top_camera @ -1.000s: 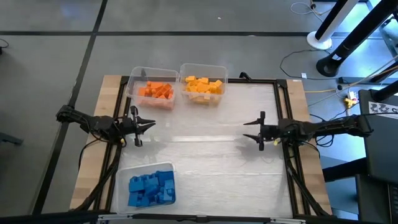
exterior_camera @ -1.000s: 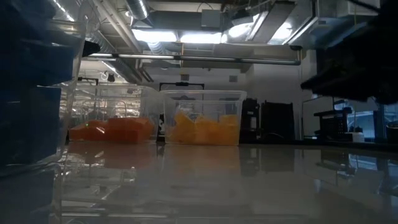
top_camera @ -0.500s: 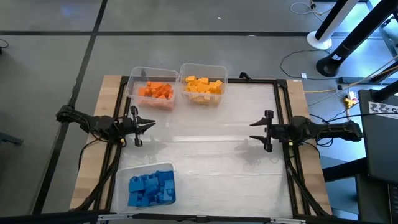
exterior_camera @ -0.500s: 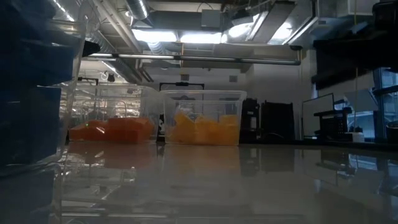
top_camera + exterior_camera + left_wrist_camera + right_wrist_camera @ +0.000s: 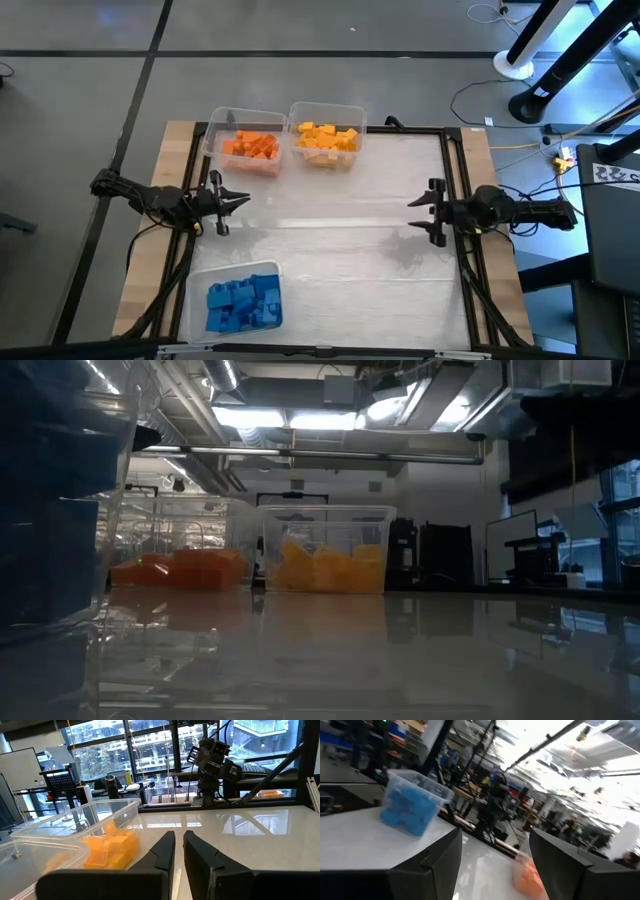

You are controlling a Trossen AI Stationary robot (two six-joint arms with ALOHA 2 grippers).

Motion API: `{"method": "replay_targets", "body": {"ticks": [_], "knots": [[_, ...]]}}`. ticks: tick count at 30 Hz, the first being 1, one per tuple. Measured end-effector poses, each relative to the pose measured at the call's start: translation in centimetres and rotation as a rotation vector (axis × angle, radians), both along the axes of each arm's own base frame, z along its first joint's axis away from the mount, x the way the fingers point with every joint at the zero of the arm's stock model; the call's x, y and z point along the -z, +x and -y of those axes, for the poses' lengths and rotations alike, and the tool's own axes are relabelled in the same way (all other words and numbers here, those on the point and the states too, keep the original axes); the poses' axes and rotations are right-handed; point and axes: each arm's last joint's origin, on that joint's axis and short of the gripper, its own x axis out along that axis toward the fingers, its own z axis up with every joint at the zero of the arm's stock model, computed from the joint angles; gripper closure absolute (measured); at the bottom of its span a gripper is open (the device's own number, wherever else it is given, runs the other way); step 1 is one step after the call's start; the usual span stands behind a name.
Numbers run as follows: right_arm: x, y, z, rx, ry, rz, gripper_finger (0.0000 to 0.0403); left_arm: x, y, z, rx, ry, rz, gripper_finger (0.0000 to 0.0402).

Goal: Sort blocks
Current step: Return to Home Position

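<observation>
Orange blocks [image 5: 250, 146] fill a clear bin at the far left, and yellow blocks [image 5: 327, 136] fill the bin beside it. Blue blocks [image 5: 243, 302] lie in a bin at the near left edge. In the low view the orange blocks [image 5: 180, 570] and yellow blocks [image 5: 325, 568] show far off. My left gripper [image 5: 246, 200] is shut and empty, level, at the table's left side, between the orange and blue bins. My right gripper [image 5: 412, 215] stands open and empty at the right side, pointing level toward the left; its wrist view shows the blue blocks [image 5: 410, 812].
The white tabletop [image 5: 340, 235] lies bare between the two grippers. A black frame rail [image 5: 462, 180] runs along each side, with wooden strips outside it. Cables and stand bases [image 5: 530, 100] sit on the floor beyond the far right corner.
My right gripper has drawn back toward the table's right edge and risen, tipping up to about level; it now shows at the top right of the low view. Its fingers have stayed open.
</observation>
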Motion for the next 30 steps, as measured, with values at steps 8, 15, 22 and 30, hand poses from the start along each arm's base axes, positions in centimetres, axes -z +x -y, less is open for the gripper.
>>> {"method": "replay_targets", "body": {"ticks": [8,15,22,30], "knots": [[1.1,0.1,0.0,-0.001,-0.006,-0.123,0.0171,0.0,0.0,0.0,0.0,0.0,0.0,0.0373],[1.4,0.2,0.1,0.049,-0.002,-0.162,0.0171,0.0,0.0,0.0,0.0,0.0,0.0,0.0373],[1.5,0.2,0.2,0.078,0.001,-0.169,0.0171,0.0,0.0,0.0,0.0,0.0,0.0,0.0373],[1.5,0.2,0.2,0.078,0.001,-0.172,0.0171,0.0,0.0,0.0,0.0,0.0,0.0,0.0373]]}}
